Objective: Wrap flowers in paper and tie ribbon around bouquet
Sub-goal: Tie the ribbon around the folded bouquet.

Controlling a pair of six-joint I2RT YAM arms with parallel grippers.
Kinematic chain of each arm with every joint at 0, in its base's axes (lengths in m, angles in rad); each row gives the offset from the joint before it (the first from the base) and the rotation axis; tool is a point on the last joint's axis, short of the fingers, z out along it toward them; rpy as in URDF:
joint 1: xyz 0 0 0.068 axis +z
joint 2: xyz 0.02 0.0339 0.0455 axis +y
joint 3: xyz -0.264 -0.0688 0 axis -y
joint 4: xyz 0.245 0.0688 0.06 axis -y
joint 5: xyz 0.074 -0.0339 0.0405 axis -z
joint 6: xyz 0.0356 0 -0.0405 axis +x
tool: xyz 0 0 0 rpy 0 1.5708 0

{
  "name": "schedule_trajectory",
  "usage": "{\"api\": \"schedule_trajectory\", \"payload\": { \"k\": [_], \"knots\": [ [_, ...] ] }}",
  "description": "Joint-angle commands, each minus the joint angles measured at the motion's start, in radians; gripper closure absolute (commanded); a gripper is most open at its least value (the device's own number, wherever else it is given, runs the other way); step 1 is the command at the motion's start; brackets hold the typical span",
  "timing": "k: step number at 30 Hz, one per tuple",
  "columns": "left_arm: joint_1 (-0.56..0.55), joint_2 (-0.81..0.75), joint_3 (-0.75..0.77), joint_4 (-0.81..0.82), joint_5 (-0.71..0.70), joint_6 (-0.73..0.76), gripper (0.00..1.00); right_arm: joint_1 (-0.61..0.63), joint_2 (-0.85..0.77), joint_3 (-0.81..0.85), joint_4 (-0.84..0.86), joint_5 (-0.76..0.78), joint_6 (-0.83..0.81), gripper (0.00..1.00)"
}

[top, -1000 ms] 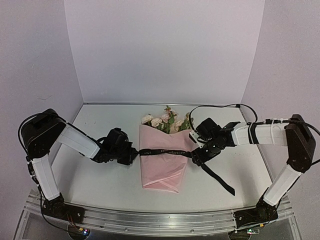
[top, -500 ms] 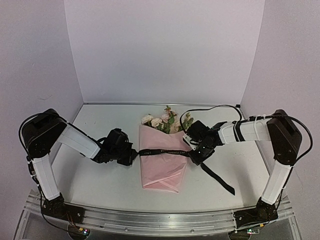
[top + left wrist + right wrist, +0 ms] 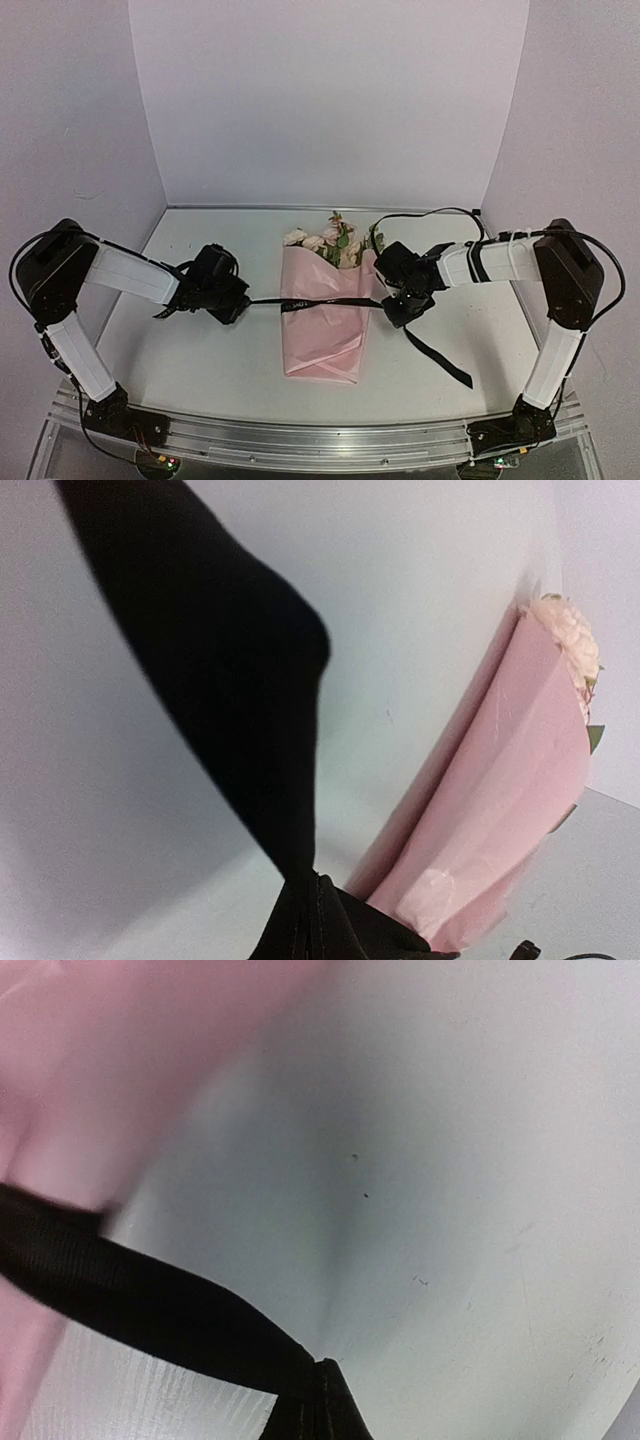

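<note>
- Pale walls (image 3: 320, 100) enclose a white worktop (image 3: 200, 365), with the bouquet (image 3: 322, 345) lying at its middle between the two arms.
- Just left of the paper (image 3: 345, 280), the left pincer (image 3: 242, 300) is pinched fully closed on the ribbon (image 3: 320, 302).
- Just right of the paper, the right pincer (image 3: 398, 303) is clamped fully closed on the same ribbon.
- Between them the ribbon runs left to right, taut across the cone; its loose tail trails toward the near right.
- Lengthwise the bouquet lies near to far, with the flowers (image 3: 325, 240) pointing at the far wall.
</note>
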Motion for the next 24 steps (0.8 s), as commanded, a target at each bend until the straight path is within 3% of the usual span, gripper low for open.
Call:
{"api": "schedule_trajectory", "payload": {
  "k": [1,6,14,24],
  "knots": [
    [0.134,-0.127,-0.087,-0.169,-0.071,0.237,1.0,-0.077,-0.041,-0.017,-0.061,0.081,0.162,1.0],
    [0.365,-0.231,-0.216,-0.198,-0.018,0.325,1.0,-0.221,-0.151,-0.13,-0.064,0.095,0.291,1.0],
    [0.697,-0.271,-0.242,-0.223,0.073,0.48,1.0,-0.367,-0.281,-0.234,-0.101,0.112,0.366,1.0],
    [0.79,-0.324,-0.225,-0.283,0.06,0.513,1.0,-0.58,-0.391,-0.26,-0.186,0.043,0.424,1.0]
  ]
}}
